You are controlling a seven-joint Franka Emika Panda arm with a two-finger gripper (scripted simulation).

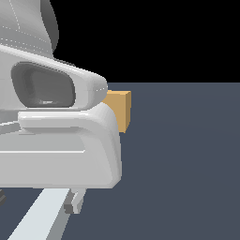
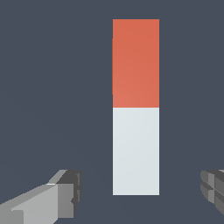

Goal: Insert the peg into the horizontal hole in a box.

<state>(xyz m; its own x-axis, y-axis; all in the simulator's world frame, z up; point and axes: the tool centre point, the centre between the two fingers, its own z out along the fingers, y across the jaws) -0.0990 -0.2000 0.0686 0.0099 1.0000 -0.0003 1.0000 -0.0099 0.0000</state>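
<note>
We see our pincer (image 2: 139,194) spread wide, its two fingers (image 2: 61,194) standing well apart and gripping nothing. The peg (image 2: 136,107) lies flat on the dark floor (image 2: 52,87) between and below the fingers, touching neither, its red end pointing away. The box (image 1: 119,110) sits beyond the arm (image 1: 56,131), partly hidden; its hole is not visible.

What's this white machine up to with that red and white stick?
A robot arm's tool hangs open above the peg, which lies flat on the dark floor, one finger on either side and neither touching it. Nothing is gripped yet. The tan box it is meant for sits farther off, mostly hidden behind the arm.
</note>
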